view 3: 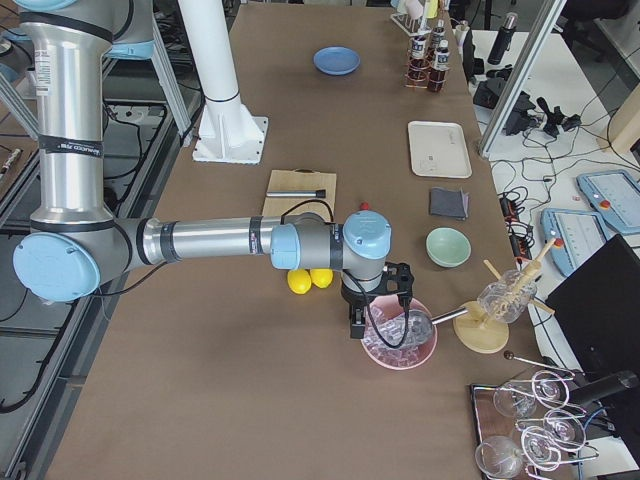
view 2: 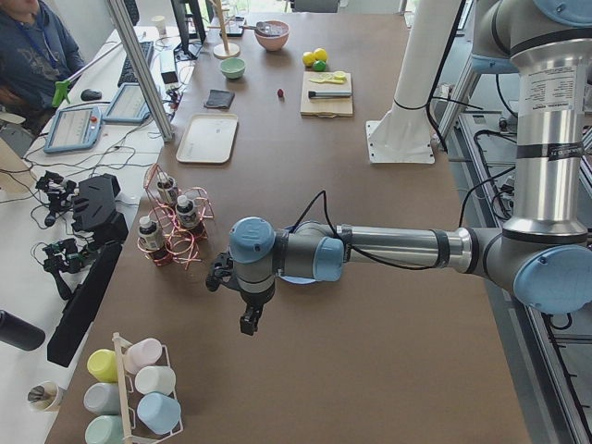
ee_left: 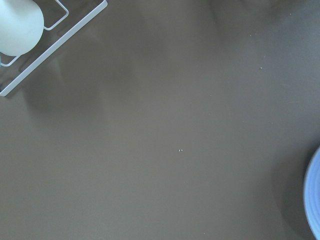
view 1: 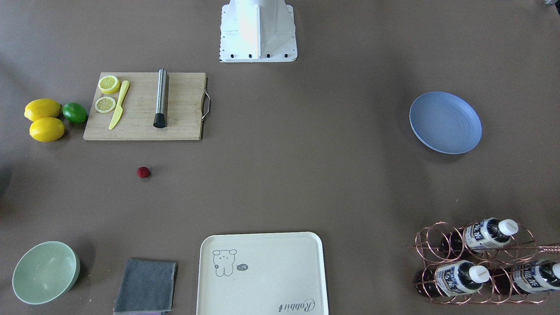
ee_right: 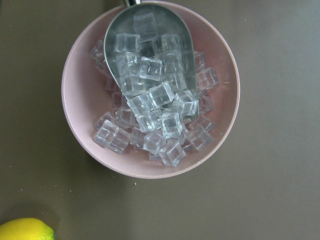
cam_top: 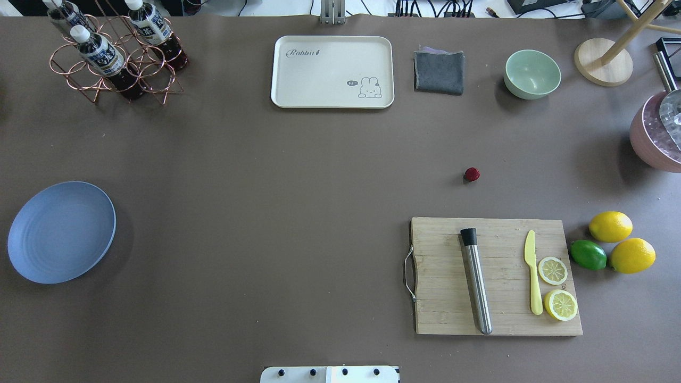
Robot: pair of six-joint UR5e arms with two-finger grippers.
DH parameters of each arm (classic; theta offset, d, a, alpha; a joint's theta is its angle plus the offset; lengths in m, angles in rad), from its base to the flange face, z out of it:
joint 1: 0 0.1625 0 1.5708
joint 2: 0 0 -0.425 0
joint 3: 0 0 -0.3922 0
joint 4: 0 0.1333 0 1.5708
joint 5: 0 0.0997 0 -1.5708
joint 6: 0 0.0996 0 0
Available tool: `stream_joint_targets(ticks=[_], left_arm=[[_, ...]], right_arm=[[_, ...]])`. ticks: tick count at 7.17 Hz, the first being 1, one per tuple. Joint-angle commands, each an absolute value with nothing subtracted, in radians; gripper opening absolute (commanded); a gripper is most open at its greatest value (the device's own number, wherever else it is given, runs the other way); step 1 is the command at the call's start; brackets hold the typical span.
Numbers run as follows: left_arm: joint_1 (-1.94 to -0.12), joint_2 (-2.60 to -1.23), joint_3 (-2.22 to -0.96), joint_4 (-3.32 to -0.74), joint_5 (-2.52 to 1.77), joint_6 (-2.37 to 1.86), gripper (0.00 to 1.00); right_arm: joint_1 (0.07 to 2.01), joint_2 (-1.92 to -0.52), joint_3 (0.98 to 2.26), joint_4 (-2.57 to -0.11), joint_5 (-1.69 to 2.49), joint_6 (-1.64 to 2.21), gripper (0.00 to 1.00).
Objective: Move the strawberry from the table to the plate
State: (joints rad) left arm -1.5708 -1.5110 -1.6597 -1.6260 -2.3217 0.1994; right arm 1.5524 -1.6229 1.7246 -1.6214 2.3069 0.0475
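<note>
The strawberry is a small dark-red berry lying alone on the grey-brown table, just off the cutting board's far side. The pale-blue plate sits empty at the opposite end of the table; its rim shows in the left wrist view. My left gripper hangs above the table beside the plate, seen only in the exterior left view. My right gripper hovers over a pink bowl of ice, seen only in the exterior right view. I cannot tell whether either is open or shut.
A wooden cutting board carries a steel muddler, a yellow knife and lemon slices. Two lemons and a lime lie beside it. A cream tray, grey cloth, mint bowl and a copper bottle rack line the far edge.
</note>
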Motion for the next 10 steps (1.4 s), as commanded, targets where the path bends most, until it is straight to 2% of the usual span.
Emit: stream_joint_targets(ticks=[1,10], left_arm=[[-1.571,-1.503,-1.664,-1.631,-2.319,0.201,0.99],[-1.565,-1.477,-1.686,-1.684,-2.322,0.195,0.99]], right_arm=[[1.552,-1.623,1.724,-1.621,2.310,0.048,1.00],[1.552,-1.621,1.729,-1.618,2.309,0.041,1.00]])
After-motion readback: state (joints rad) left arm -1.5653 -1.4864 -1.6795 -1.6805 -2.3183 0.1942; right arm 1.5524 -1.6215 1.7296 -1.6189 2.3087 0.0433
